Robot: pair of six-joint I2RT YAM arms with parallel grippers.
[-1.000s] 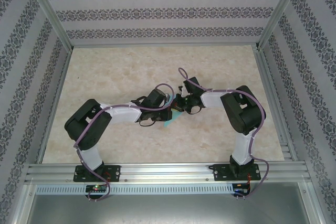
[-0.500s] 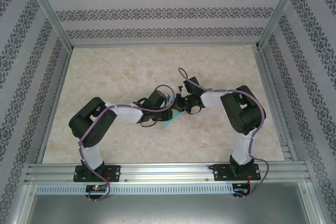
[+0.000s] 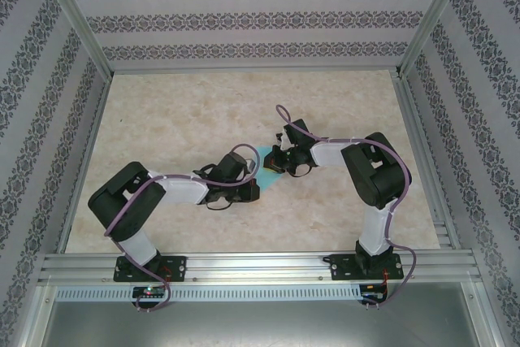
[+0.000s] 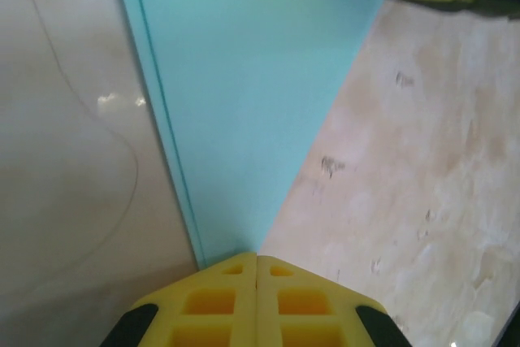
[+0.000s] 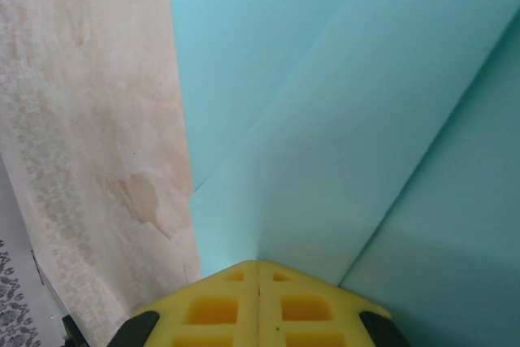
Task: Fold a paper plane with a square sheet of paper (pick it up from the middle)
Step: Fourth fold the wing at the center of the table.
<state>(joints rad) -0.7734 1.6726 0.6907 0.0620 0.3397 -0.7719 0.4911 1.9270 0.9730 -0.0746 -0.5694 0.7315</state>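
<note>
- Pressing at the sharp tip of the folded paper (image 4: 244, 103): left claw (image 4: 257, 258), fingers together, likely flattening a crease.
- Right claw (image 5: 258, 264), fingers together, meets the wide end, probably anchoring it.
- Folded paper lies on the table (image 3: 179, 119) between them.

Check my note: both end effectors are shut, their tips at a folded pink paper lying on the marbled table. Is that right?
One error: the paper is turquoise, not pink, as the left wrist view shows. The rest stands: the left end effector and right end effector are shut, tips at the folded paper on the marbled table.
</note>
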